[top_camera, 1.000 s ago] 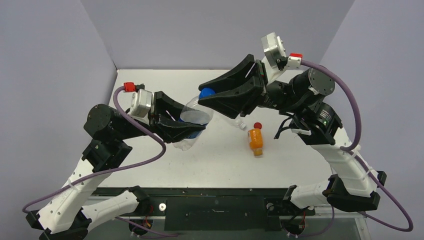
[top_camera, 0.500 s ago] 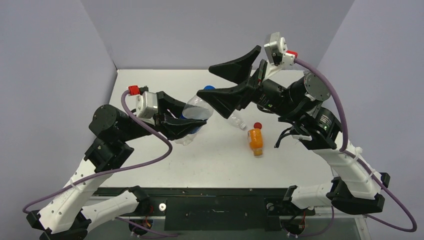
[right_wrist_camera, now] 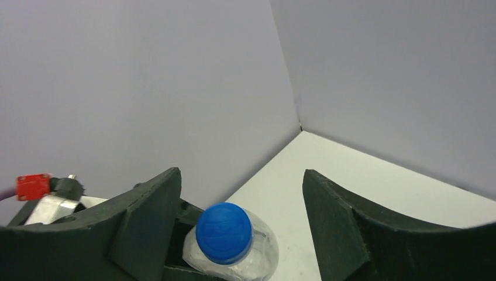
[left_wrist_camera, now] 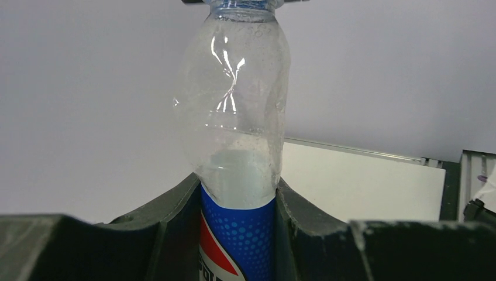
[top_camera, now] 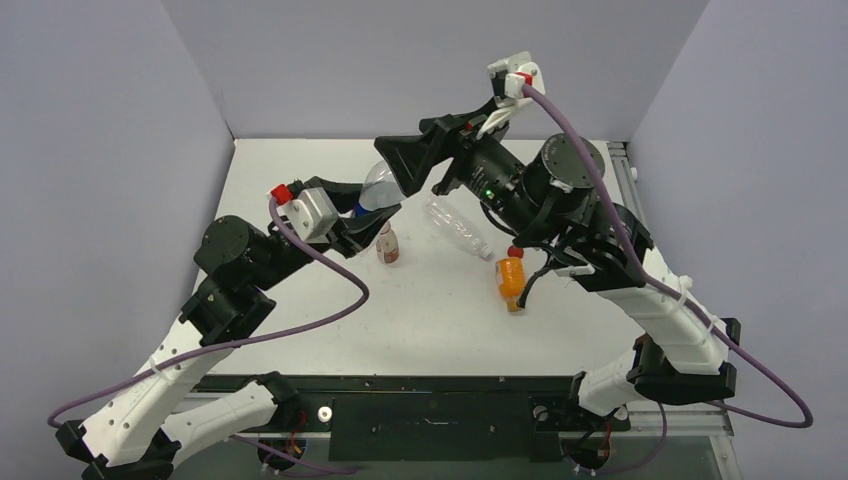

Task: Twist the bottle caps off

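Observation:
My left gripper (left_wrist_camera: 238, 234) is shut on the blue label of the clear Pepsi bottle (left_wrist_camera: 237, 134), which it holds up off the table (top_camera: 300, 170) at the back centre. In the top view this bottle (top_camera: 377, 188) leans toward my right gripper (top_camera: 400, 172). The blue cap (right_wrist_camera: 223, 232) sits on its neck. My right gripper (right_wrist_camera: 240, 193) is open astride that cap, with clear gaps on both sides. A short bottle with a reddish label (top_camera: 387, 243) stands upright. The clear unlabelled bottle (top_camera: 458, 228) and the orange bottle (top_camera: 511, 280) lie on the table.
A small red cap (top_camera: 516, 251) shows beside the orange bottle, partly behind my right arm. Grey walls (top_camera: 300, 60) close the table at the back and both sides. My arm bases sit on the black rail (top_camera: 430, 405) at the near edge.
My right gripper has opened off the blue cap and swung back with its wrist turned. My left gripper has carried the Pepsi bottle back and more upright, uncovering the short reddish bottle.

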`<state>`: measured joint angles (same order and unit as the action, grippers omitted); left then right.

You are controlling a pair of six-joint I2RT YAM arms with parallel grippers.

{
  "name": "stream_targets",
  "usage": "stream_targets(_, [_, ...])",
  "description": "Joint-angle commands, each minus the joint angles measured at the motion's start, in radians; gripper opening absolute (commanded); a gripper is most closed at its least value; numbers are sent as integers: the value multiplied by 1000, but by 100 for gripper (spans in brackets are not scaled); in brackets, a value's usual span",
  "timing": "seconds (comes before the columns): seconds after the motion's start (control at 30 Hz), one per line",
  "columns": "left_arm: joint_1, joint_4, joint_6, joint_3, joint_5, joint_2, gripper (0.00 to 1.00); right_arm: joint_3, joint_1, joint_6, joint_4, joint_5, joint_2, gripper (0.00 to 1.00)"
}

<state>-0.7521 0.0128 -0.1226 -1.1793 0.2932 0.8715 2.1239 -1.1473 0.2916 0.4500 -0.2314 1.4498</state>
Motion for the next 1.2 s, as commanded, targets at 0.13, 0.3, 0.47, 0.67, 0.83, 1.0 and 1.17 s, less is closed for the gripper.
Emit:
stream_targets(0.13, [-2,-85,-52,9,-88,-17,0,7,2,30,16,-59,7,55])
stream_targets(0.3, [-2,-83,-54,8,-112,-11,0,-1,13,48,0,-13,8,42])
stream_targets(0.47, [-2,-85,-52,6,-126,-2,0,11,24,71,6,31,34,50])
stream_targets(0.67, [-1,-101,-57,7,-130,8,0,6,54,105,-16,91,44,47])
stream_targets(0.83, [-1,-102,-50,-6,-144,18,0,7,70,115,-14,115,46,20])
stream_targets(1.0, [-1,-103,-25,-23,-151,27,0,1,83,102,-11,123,32,0])
stream_targets(1.17, [1,-93,66,-43,-87,27,0,-50,103,24,-59,288,-20,0])
